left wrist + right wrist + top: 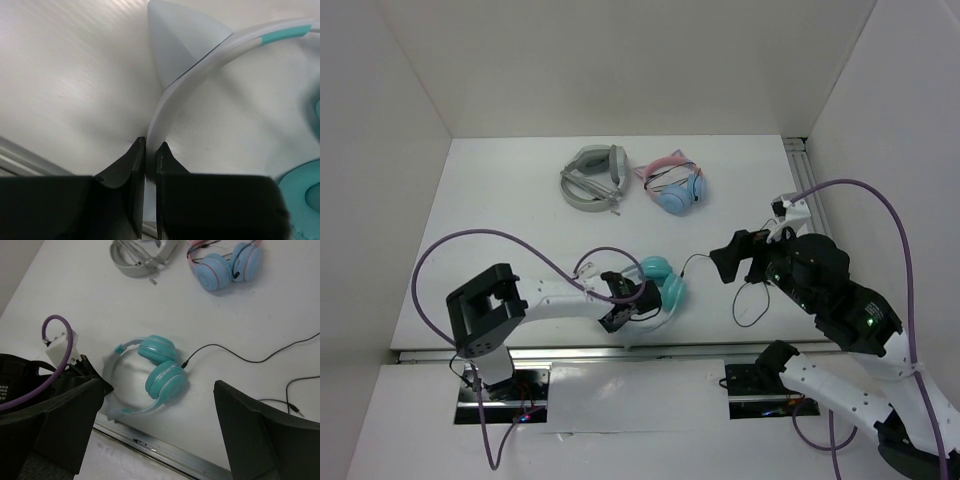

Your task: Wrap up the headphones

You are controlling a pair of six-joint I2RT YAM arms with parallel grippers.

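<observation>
I see the left claw point(632, 308) clamped on the pale headband point(167, 97) of the headphones point(160, 372), which lie on the table point(510, 200) near its front edge, ear cups side by side. Their black cable point(240, 356) trails off to the right. My right claw point(738, 256) hangs high above the table, well to their right, jaws wide apart

Left tool point(623, 312) at teal headphones point(662, 280) — right tool point(728, 262) well apart
</observation>
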